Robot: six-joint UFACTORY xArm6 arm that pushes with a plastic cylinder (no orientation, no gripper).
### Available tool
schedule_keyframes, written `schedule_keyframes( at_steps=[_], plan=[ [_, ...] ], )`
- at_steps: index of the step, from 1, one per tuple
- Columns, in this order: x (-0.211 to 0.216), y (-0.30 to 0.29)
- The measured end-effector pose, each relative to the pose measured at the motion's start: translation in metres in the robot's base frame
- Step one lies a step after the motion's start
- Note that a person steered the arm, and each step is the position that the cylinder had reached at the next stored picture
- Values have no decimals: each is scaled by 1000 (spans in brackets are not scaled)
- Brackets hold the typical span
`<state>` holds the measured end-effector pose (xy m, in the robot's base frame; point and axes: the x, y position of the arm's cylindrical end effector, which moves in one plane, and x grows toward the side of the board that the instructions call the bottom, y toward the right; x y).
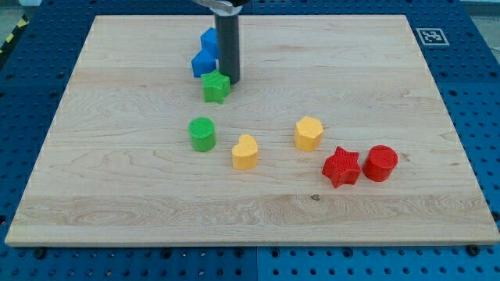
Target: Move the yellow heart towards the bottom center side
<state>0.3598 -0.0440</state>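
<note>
The yellow heart (245, 151) lies near the middle of the wooden board (117, 195), a little towards the view's bottom. My tip (230, 81) is well above it towards the view's top, right beside the green star (216, 87) on the star's upper right. The rod hides part of the blue blocks behind it.
A green cylinder (202, 133) sits left of the heart. A yellow hexagon (308, 133) sits to its upper right. A red star (341, 166) and a red cylinder (380, 163) lie at the right. Two blue blocks (205, 56) stand left of the rod.
</note>
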Motion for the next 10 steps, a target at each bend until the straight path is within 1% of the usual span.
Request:
schedule_keyframes(
  at_steps=[1, 2, 3, 5, 6, 7, 8, 10],
  plan=[
    [0, -1],
    [4, 26],
    [34, 48],
    [90, 48],
    [107, 36],
    [118, 11],
    [135, 2],
    [143, 42]
  ],
)
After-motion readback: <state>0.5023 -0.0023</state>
